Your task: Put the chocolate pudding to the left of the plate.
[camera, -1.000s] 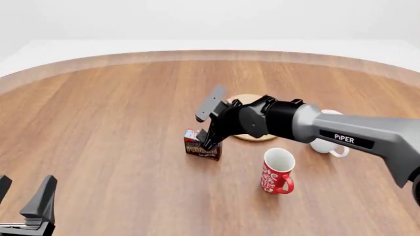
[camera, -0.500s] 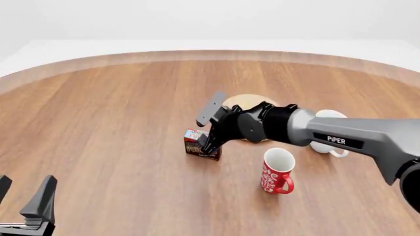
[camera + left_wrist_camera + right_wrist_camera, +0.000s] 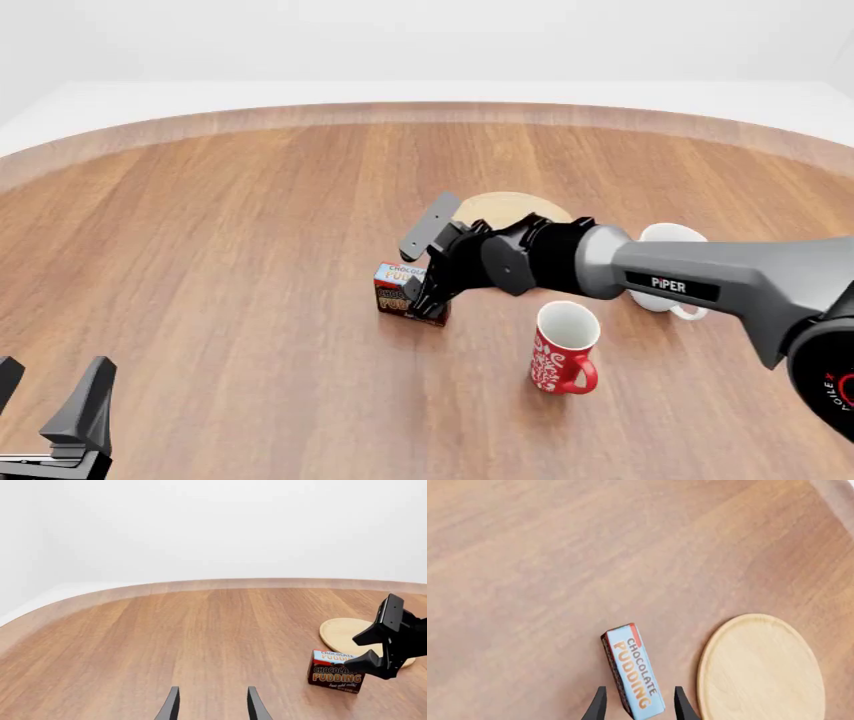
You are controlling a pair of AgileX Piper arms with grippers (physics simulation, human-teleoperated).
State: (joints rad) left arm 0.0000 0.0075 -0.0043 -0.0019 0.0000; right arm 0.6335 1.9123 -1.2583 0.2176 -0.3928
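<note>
Wood worktop [image 3: 200, 250]: brown plank grain, pale curved rim at the far edge; plain white surround beyond.
Chocolate pudding [image 3: 400, 293]: box stands upright on the worktop, near-left of the plate [image 3: 514, 210], close to it but apart.
Long axis: in the right wrist view the box's narrow top [image 3: 634, 676] runs straight away from the camera, in line with the fingers.
Right end effector [image 3: 430, 292]: comes down over the box from the right; its fingertips [image 3: 599, 706] flank the near end of the box with slim gaps, so spread narrow and not seen clamped.
Left end effector [image 3: 54, 425]: parked at the near-left corner, fingers apart, carrying nothing, well away from the box.
Nearer arm: the right, plainly.
Neighbours: red mug [image 3: 563, 348] near-right of the box, white mug [image 3: 667, 268] behind the right arm; both apart from the box.
Judgement: box looks near its target already; open worktop lies to its left for any shift.
</note>
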